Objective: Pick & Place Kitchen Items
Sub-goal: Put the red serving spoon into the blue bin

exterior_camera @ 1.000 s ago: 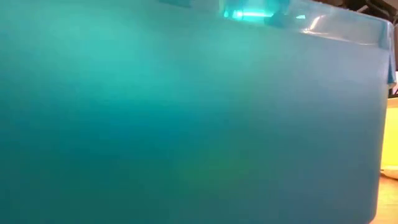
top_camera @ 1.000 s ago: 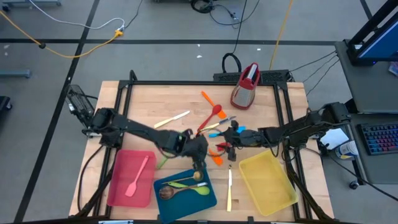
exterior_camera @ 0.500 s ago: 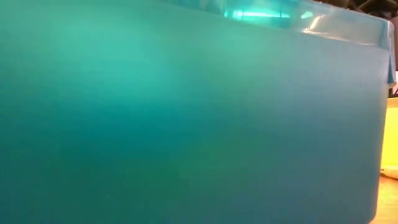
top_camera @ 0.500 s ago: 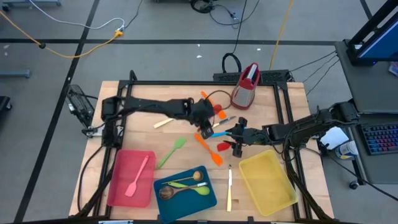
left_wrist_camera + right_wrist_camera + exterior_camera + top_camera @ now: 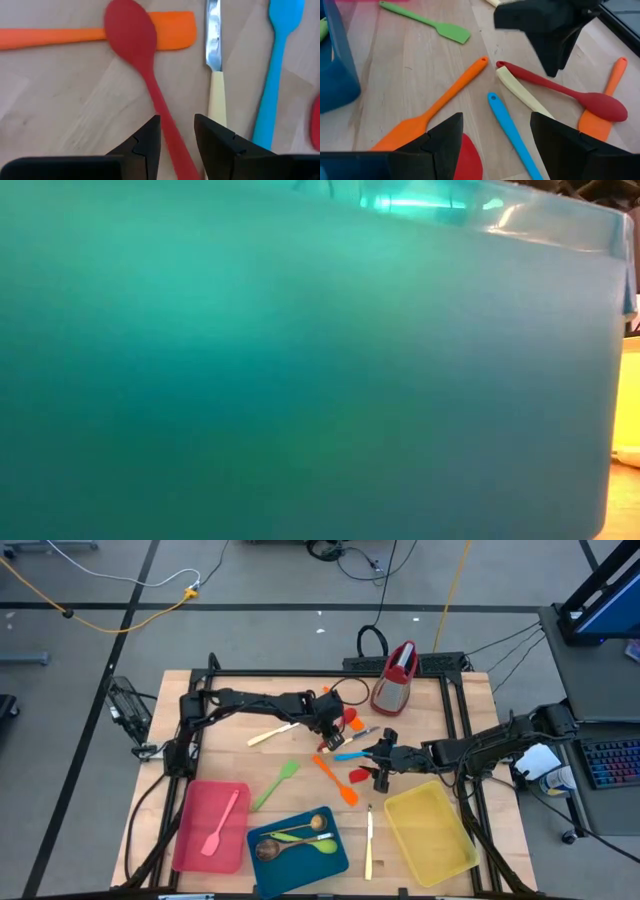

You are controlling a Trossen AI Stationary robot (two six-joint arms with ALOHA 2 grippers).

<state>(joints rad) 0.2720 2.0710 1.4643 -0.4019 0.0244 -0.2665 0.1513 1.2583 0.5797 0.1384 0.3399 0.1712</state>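
Several slim utensils lie loose on the wooden table (image 5: 230, 755). A red spoon (image 5: 132, 35) rests with its bowl on an orange spatula (image 5: 170, 31), beside a cream-handled knife (image 5: 216, 95) and a blue spatula (image 5: 275, 75). My left gripper (image 5: 177, 135) is open, pointing steeply down, with one finger on each side of the red spoon's handle (image 5: 172, 145); I cannot tell whether it touches. My right gripper (image 5: 495, 150) hovers open over a red spatula (image 5: 470, 160) and the blue spatula (image 5: 512, 130). A green spatula (image 5: 275, 783) lies to the left.
A red tray (image 5: 195, 840) holds a pink spatula (image 5: 222, 823). A blue tray (image 5: 335, 858) holds spoons and blocks the low view. A yellow tray (image 5: 430, 830) stands at the near right. A red-topped grater (image 5: 395, 675) stands at the far edge. Cream knives (image 5: 275, 730) (image 5: 368, 840) lie apart.
My left gripper has swung from above the blue tray toward the table's far edge and sunk over the red spoon's handle, rolling a little. The green spatula, hidden under the arm before, now shows.
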